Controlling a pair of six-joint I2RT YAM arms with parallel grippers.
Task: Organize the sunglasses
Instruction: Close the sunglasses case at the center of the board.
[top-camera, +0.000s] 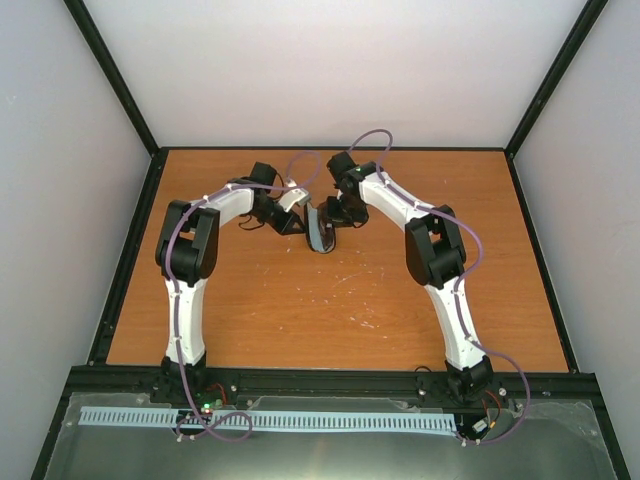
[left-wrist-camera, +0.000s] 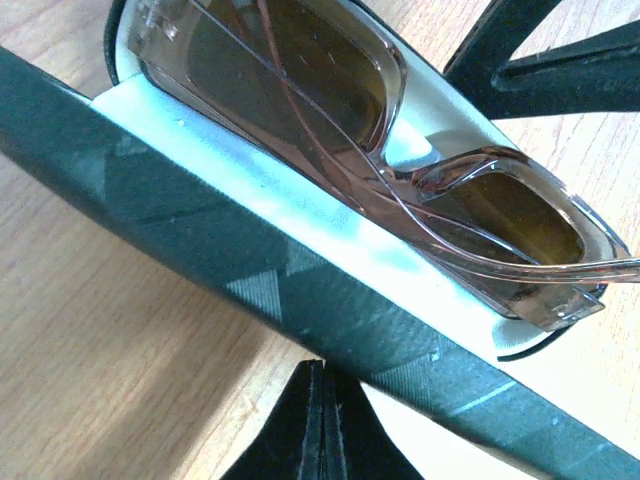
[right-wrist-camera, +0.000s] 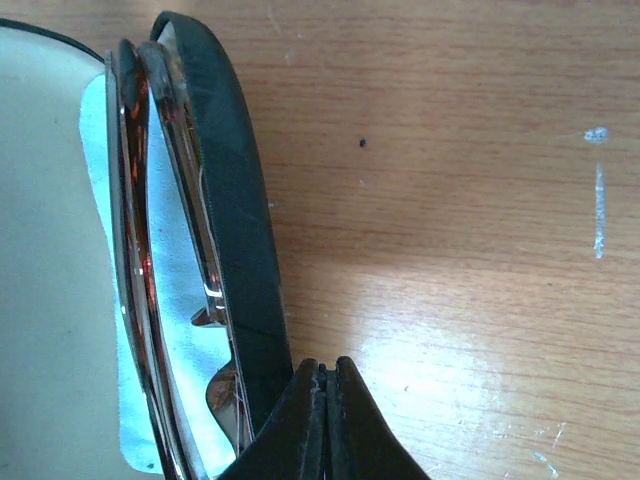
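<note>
One pair of sunglasses (left-wrist-camera: 380, 170), and in it we count two brown lenses (left-wrist-camera: 290, 90). One black case (left-wrist-camera: 230, 260). One pale blue cloth (right-wrist-camera: 100, 150). One wooden table (top-camera: 330, 310). We count two robot arms, the left arm (top-camera: 185, 250) and the right arm (top-camera: 435, 250), and two purple cables (top-camera: 178, 300), one to each arm. We count two grippers, the left gripper (left-wrist-camera: 322, 365) and the right gripper (right-wrist-camera: 322, 365), each with two black fingers (right-wrist-camera: 290, 420), four in all.
</note>
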